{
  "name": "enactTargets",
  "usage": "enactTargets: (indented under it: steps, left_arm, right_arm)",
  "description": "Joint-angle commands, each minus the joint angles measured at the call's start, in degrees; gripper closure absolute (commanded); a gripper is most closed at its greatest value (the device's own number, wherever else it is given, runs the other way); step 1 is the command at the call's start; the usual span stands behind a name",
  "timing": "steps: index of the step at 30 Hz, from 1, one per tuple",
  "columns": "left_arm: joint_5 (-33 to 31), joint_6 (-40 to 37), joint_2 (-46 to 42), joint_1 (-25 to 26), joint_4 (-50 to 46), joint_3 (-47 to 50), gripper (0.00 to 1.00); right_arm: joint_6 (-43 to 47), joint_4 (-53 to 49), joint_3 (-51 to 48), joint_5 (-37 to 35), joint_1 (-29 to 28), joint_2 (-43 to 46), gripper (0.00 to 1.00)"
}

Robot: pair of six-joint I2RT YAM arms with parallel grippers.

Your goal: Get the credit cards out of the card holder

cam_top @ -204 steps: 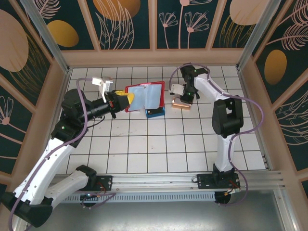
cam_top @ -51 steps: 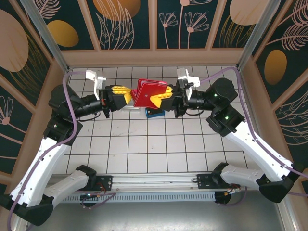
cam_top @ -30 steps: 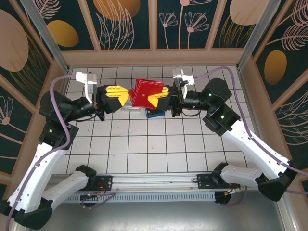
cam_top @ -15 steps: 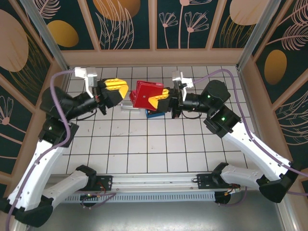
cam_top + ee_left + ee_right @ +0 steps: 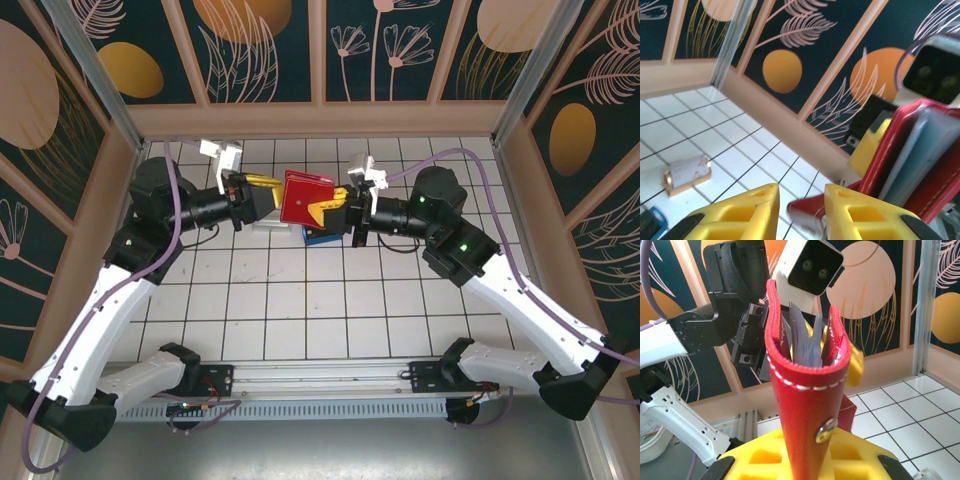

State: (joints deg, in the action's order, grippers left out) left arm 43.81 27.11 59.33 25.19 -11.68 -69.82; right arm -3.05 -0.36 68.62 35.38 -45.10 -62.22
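Right wrist showed the right gripper (image 5: 807, 460) clamped on the red card holder (image 5: 800, 390), so the spread-open left gripper (image 5: 800, 207) needed to pinch inside the grey pockets (image 5: 801, 335), not the flap.

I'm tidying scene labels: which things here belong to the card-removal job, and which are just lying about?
Job: red card holder, clamped in the right gripper; left gripper, open beside it.
Lying about: blue block and copper block on the table.
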Motion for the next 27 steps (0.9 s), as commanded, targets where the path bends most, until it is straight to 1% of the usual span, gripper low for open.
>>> enactTargets:
  steps: [1,3,7,9,11,14,17,20,21,24,27]
  left_arm:
    - [-4.12,-5.96,1.20,0.12,-11.43,-2.78,0.73]
    - [-9.32,-9.70,2.11,0.08,-17.39,-4.93,0.74]
    - [-22.99,-14.70,4.03,0.12,-26.28,-8.39,0.80]
    - [-26.08,-15.36,4.56,0.12,-27.40,-9.00,0.82]
    - [-23.93,-14.95,4.06,0.12,-25.09,-8.35,0.82]
    - [-15.65,-11.95,0.73,0.12,-15.91,-5.31,0.81]
    - [-9.72,-8.70,-4.14,0.12,-5.22,-2.07,0.74]
    - [-3.25,-5.76,-8.23,0.12,4.99,0.48,0.65]
    - [-1.44,-4.65,-8.92,0.12,6.95,0.90,0.62]
    - [2.09,-2.76,-8.48,0.12,9.72,0.31,0.57]
    - [6.48,-0.65,-6.90,0.12,12.00,0.56,0.54]
  right_arm:
    - [3.02,0.97,3.69,-2.38,-0.33,1.60,1.00]
    - [3.21,0.29,4.05,-2.85,-0.34,2.18,1.00]
    - [3.02,-1.28,4.90,-3.05,-0.36,2.62,1.00]
    - [2.17,-1.08,4.71,-3.17,-0.33,2.50,1.00]
    - [0.84,-0.11,4.21,-2.99,-0.33,2.47,1.00]
    - [0.74,0.03,3.71,-1.88,-0.33,2.20,1.00]
    - [3.98,-2.13,3.00,-0.23,-0.34,2.26,1.00]
    - [4.69,-0.85,1.57,3.02,-0.25,2.70,1.00]
    - [4.59,-0.15,1.47,4.18,-0.25,2.59,1.00]
    - [4.37,2.61,0.85,8.68,-0.25,2.68,1.00]
    - [4.28,6.61,-0.94,13.08,-0.24,3.37,1.00]
